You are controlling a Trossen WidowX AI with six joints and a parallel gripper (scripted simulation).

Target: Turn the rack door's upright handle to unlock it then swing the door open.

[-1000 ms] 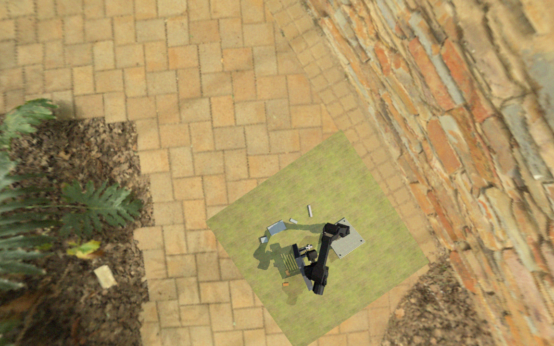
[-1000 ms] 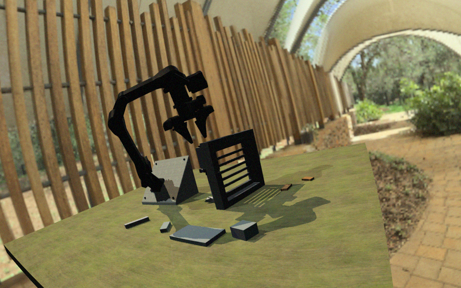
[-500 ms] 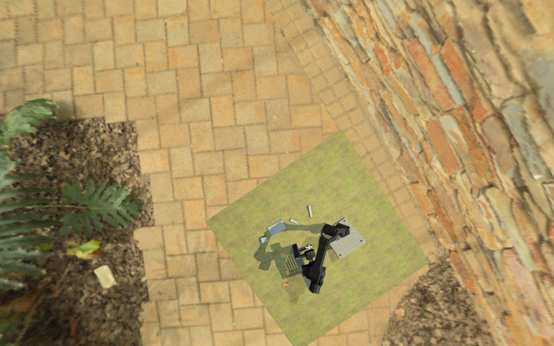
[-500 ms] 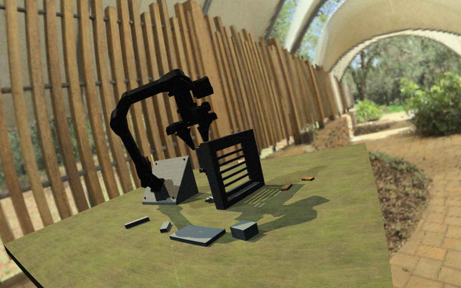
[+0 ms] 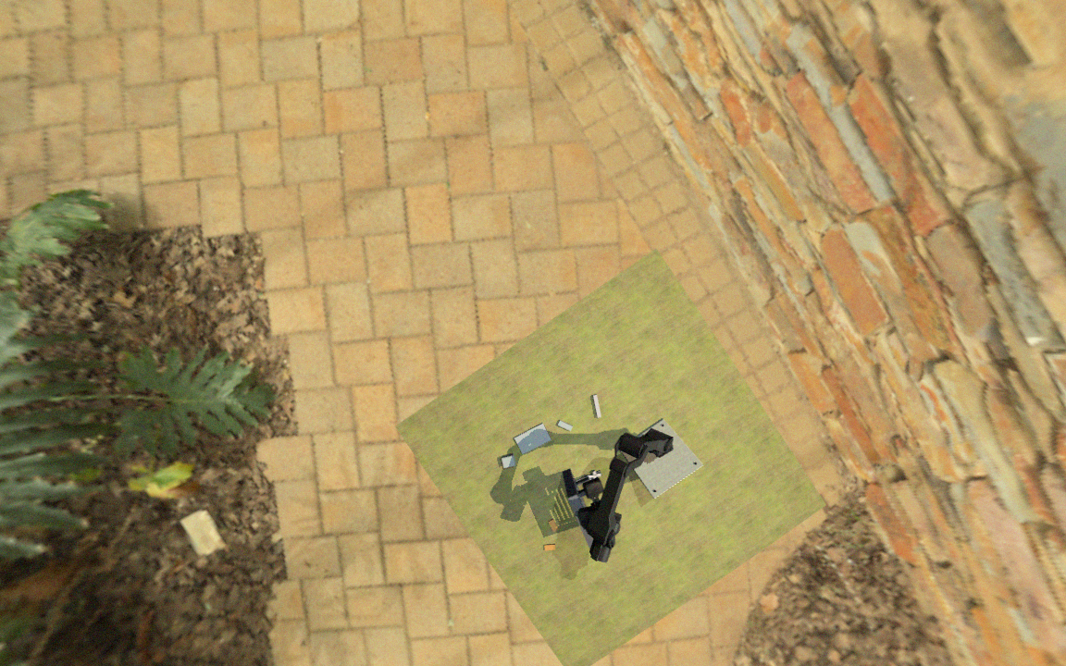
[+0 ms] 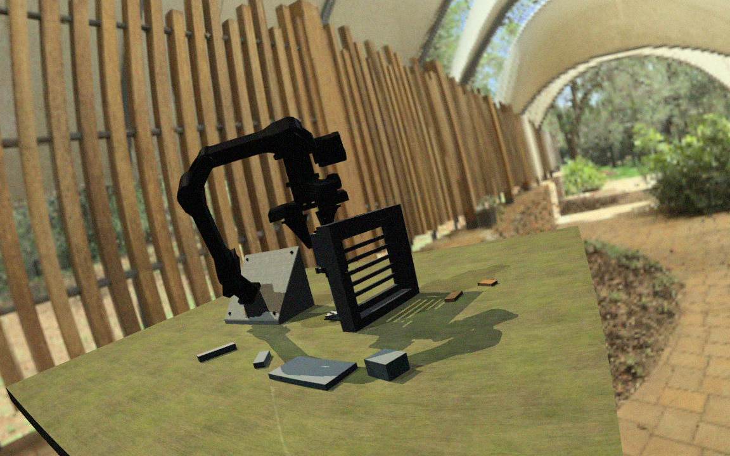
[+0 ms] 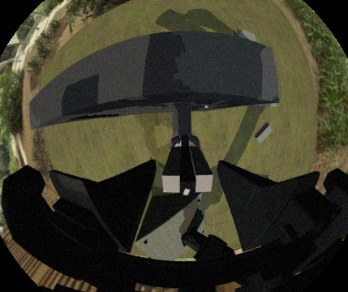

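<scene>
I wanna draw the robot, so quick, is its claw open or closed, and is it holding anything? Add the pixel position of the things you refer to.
The black two-fingered claw [image 6: 317, 233] [image 7: 186, 165]: open partway, holding nothing.
</scene>
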